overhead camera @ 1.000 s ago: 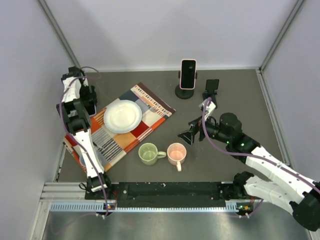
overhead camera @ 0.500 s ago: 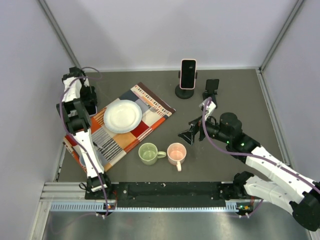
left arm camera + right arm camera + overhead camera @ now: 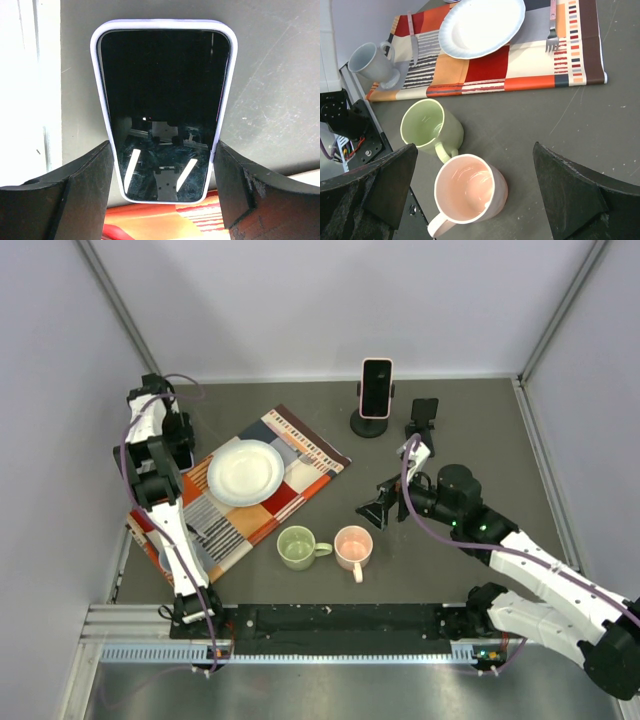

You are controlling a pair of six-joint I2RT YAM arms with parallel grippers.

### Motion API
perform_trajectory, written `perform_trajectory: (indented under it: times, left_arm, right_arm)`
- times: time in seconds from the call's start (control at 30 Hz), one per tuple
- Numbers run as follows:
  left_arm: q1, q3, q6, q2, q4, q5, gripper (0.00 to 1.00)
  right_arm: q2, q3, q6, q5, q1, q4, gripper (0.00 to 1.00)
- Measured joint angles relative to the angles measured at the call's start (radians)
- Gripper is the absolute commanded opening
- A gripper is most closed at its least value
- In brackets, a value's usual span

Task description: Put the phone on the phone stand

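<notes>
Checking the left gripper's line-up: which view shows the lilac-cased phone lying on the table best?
Left wrist: the phone fills the frame, screen up, between the left gripper fingers. In the top external view the left arm hides it almost entirely. The right wrist view shows none of it, but does show the pink mug and placemat.

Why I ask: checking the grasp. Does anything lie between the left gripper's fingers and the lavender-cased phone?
Nothing visible does. In the left wrist view the fingers of the left gripper flank the lavender-cased phone along its long edges, one on each side. They touch it.
</notes>
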Motion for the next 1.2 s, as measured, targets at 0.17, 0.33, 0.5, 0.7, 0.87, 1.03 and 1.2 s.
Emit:
perform_trajectory:
  times: [0.17, 0.33, 0.5, 0.7, 0.87, 1.03, 1.2]
  left_arm:
    - [0.000, -0.026, -0.020, -0.019, 0.024, -0.048, 0.00]
    - [0.002, -0.034, -0.035, -0.027, 0.035, -0.081, 0.00]
    - [0.002, -0.041, -0.051, -0.037, 0.037, -0.092, 0.00]
    - [0.002, -0.041, -0.082, -0.059, 0.043, -0.094, 0.00]
    - [0.002, -0.041, -0.106, -0.091, 0.045, -0.097, 0.00]
    - [0.000, -0.041, -0.127, -0.143, 0.045, -0.090, 0.00]
    - [-0.008, -0.047, -0.143, -0.223, 0.053, -0.056, 0.00]
  right_arm:
    - [0.008, 0.000, 0.000, 0.000, -0.005, 0.000, 0.99]
    - [0.012, 0.000, 0.001, 0.000, -0.006, 0.000, 0.99]
    - [0.012, 0.000, 0.001, 0.000, -0.006, 0.000, 0.99]
    - [0.012, 0.000, 0.002, 0.000, -0.006, 0.000, 0.99]
    - [0.013, 0.000, 0.002, 0.001, -0.013, 0.000, 0.99]
    - [0.023, 0.000, 0.002, 0.002, -0.015, -0.001, 0.99]
    - [0.027, 0.000, 0.003, 0.007, -0.021, -0.008, 0.99]
